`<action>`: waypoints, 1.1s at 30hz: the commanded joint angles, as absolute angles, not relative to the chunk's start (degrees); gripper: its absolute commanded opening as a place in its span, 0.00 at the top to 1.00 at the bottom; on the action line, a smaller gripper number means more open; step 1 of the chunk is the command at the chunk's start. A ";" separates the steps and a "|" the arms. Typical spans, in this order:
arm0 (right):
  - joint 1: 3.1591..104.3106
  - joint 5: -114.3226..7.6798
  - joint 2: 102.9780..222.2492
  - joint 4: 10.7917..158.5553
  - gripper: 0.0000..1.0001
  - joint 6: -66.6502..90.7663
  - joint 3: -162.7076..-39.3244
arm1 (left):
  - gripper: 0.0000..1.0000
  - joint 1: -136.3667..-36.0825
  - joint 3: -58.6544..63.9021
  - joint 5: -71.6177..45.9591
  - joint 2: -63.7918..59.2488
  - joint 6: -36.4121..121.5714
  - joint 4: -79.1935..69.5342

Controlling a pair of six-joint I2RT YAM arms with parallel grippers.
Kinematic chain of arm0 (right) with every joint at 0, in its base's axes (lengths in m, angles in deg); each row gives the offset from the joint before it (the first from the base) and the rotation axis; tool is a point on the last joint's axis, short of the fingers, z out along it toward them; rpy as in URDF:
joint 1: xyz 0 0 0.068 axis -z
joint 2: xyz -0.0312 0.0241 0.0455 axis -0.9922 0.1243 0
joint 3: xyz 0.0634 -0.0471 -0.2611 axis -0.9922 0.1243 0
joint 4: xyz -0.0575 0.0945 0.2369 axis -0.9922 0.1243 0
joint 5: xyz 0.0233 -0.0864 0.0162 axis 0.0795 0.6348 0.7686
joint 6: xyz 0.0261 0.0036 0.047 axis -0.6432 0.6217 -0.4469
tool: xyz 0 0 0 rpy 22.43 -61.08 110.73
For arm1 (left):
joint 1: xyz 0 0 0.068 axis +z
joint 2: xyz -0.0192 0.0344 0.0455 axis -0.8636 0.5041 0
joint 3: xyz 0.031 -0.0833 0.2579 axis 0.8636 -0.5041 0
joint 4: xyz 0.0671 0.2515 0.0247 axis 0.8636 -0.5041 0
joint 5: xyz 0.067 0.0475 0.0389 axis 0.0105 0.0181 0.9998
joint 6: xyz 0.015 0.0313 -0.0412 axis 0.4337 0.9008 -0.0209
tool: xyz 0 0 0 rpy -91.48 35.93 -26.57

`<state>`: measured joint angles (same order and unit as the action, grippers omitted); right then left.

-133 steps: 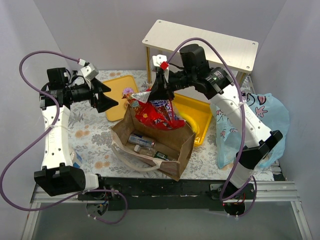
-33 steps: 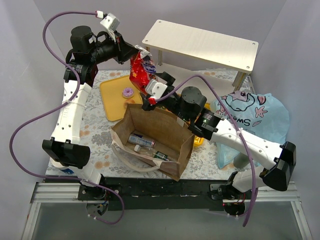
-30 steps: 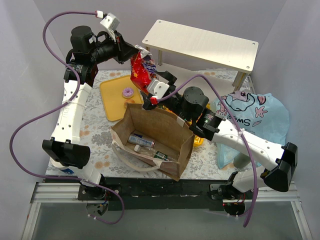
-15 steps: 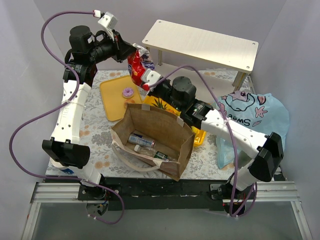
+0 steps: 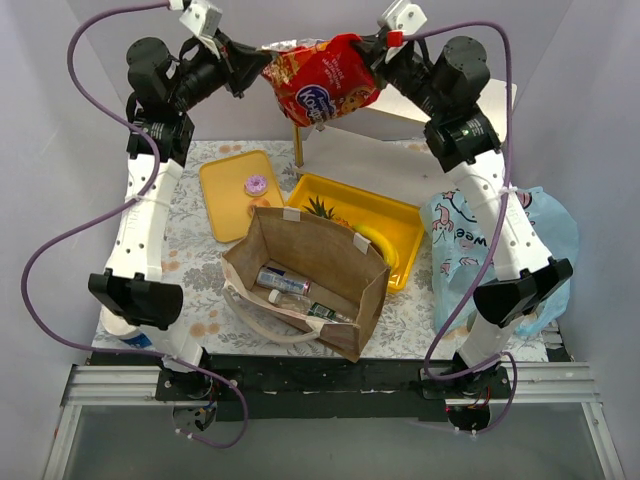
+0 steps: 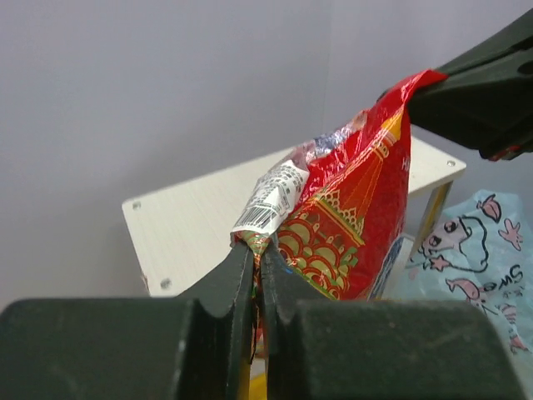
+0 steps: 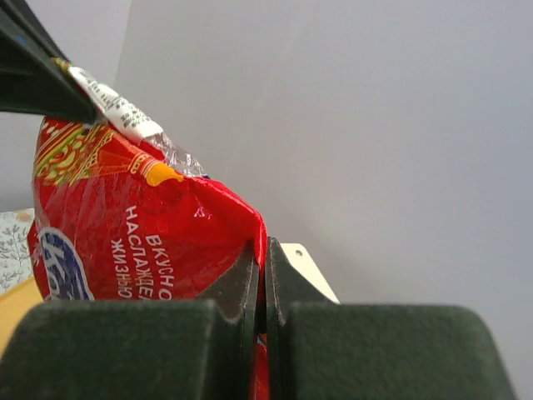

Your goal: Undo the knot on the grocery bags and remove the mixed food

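Observation:
The big red cookie packet (image 5: 322, 80) hangs stretched high above the table between both arms. My left gripper (image 5: 258, 62) is shut on its white crimped end (image 6: 265, 198); my right gripper (image 5: 372, 48) is shut on the opposite red edge (image 7: 254, 229). Below, the brown paper bag (image 5: 300, 255) with cream handles stands open, with small bottles and cans (image 5: 285, 285) lying inside. The light-blue printed plastic bag (image 5: 510, 245) lies at the right. A pink-iced doughnut (image 5: 256, 185) sits on the left yellow tray (image 5: 225, 200). A small pineapple (image 5: 318, 209) and a banana (image 5: 385, 248) lie in the right yellow tray (image 5: 395, 215).
A pale wooden shelf on legs (image 5: 425, 125) stands at the back, just behind and under the raised packet. Grey walls close in on three sides. A white roll (image 5: 122, 325) sits by the left arm's base. A flowered cloth (image 5: 190, 290) covers the table.
My right arm swung up from the paper bag's rim and its gripper closed on the packet's free edge. Both arms lifted the packet higher, pulling it out sideways.

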<state>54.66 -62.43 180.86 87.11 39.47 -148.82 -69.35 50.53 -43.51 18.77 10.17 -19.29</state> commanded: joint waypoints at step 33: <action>73.37 -43.05 197.81 67.11 0.99 25.47 -158.01 | 0.02 -65.97 43.93 -39.90 22.71 13.81 -4.11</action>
